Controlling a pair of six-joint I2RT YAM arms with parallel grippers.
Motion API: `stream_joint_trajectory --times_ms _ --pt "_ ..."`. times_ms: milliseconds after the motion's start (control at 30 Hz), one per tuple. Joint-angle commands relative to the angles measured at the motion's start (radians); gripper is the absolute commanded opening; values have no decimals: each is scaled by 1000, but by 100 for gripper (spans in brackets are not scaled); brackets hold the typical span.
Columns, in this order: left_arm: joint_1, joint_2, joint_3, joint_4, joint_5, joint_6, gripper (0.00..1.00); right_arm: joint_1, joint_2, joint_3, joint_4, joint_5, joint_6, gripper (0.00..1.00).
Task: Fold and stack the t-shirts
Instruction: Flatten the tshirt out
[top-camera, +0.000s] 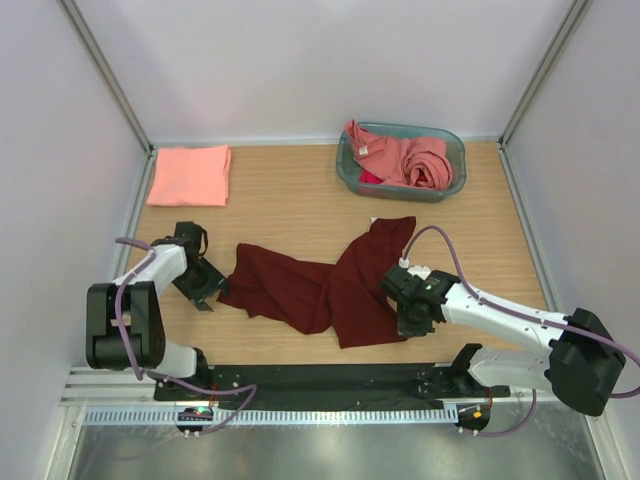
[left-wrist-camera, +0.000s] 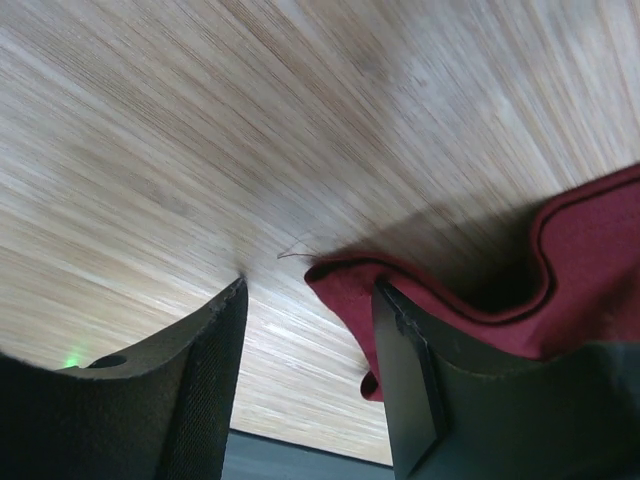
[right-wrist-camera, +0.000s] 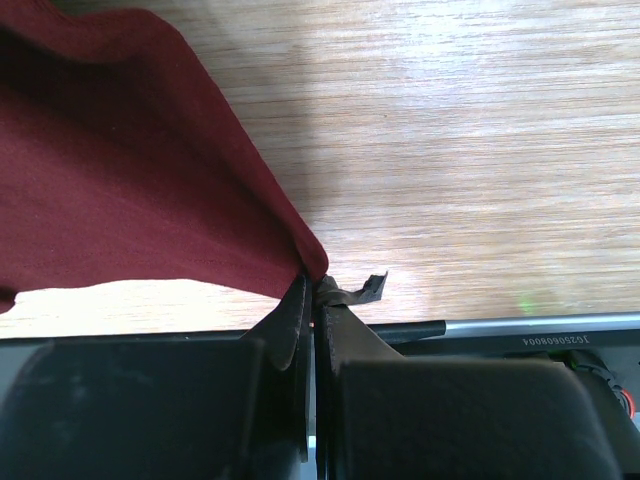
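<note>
A dark maroon t-shirt (top-camera: 320, 285) lies crumpled across the middle of the table. My left gripper (top-camera: 205, 285) is at its left end with the jaws apart. In the left wrist view the shirt's hemmed edge (left-wrist-camera: 440, 300) lies beneath the right finger (left-wrist-camera: 405, 380), and a fold of it hangs into the gap of the left gripper (left-wrist-camera: 312, 290). My right gripper (top-camera: 412, 315) sits at the shirt's near right corner. In the right wrist view the right gripper (right-wrist-camera: 312, 285) is shut, pinching the maroon cloth (right-wrist-camera: 120, 180) at its tip.
A folded salmon t-shirt (top-camera: 192, 175) lies flat at the far left. A teal basket (top-camera: 347, 178) at the far right holds crumpled pink t-shirts (top-camera: 405, 160). The black rail (top-camera: 330, 380) runs along the near table edge, close behind both grippers.
</note>
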Motion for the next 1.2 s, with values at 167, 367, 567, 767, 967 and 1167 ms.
stream_joint_trajectory --times_ms 167,367,567,767,967,1167 --pt "5 95 9 108 -8 -7 48 -3 -1 30 -8 13 -20 1" --pt "4 148 12 144 -8 -5 40 -1 -6 33 -11 15 -17 1" --pt "5 214 50 168 -8 19 23 -1 -4 45 -19 18 -14 1" --pt "4 189 111 138 -17 71 0 -5 0 117 -84 56 -24 1" --pt "2 -34 185 18 -43 103 0 -92 -17 336 -192 102 -63 1" --pt "2 -321 384 -163 -42 111 0 -221 -1 644 -319 167 -138 1"
